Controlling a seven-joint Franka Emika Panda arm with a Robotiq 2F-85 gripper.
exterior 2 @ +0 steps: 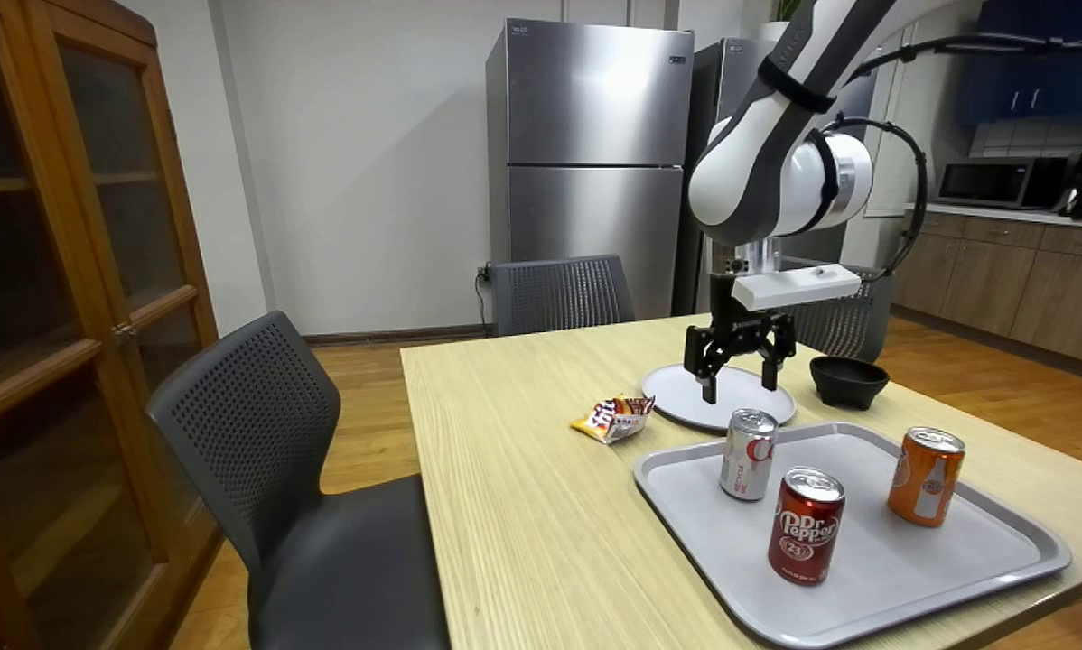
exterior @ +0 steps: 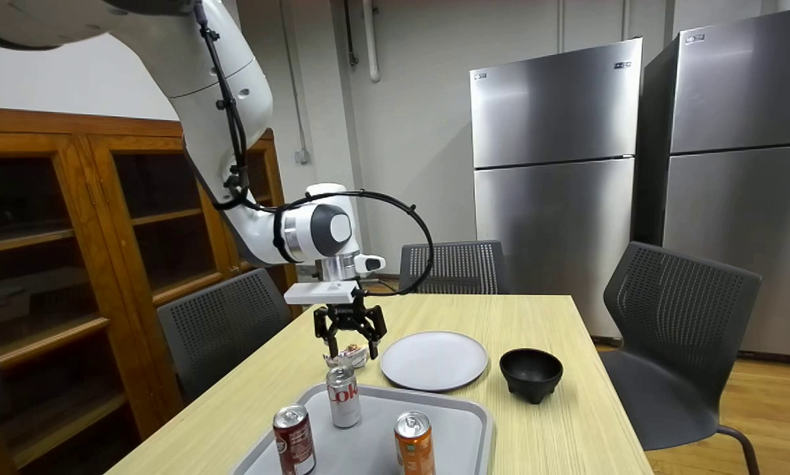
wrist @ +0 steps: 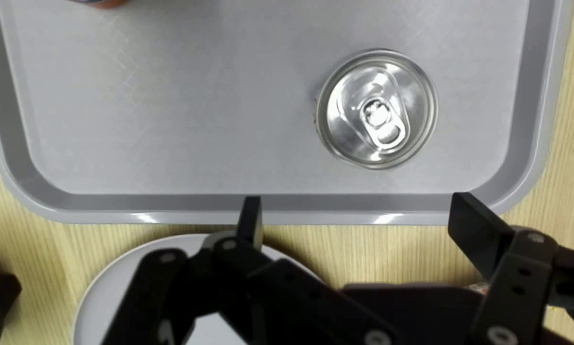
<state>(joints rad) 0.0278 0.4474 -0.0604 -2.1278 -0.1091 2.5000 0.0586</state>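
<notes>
My gripper (wrist: 356, 203) is open over the table, with nothing between its fingers. Its nearest neighbour is a silver Diet Coke can (wrist: 377, 110), upright on the grey tray (wrist: 196, 120); the fingertips stay apart from it in the wrist view. The same tray carries a dark red Dr Pepper can (exterior 2: 806, 528) and an orange can (exterior 2: 927, 478), both standing. Beside the tray lies a pale round plate (exterior: 434, 359), partly hidden by the gripper in the wrist view. A small snack packet (exterior 2: 615, 418) rests on the wood next to the plate.
A black footed bowl (exterior: 531, 373) sits near the plate on the wooden table (exterior 2: 523, 487). Dark chairs (exterior: 672, 343) surround the table. Behind are steel refrigerators (exterior: 556, 191) and a wall; a glazed wooden cabinet (exterior: 98, 264) stands along the side.
</notes>
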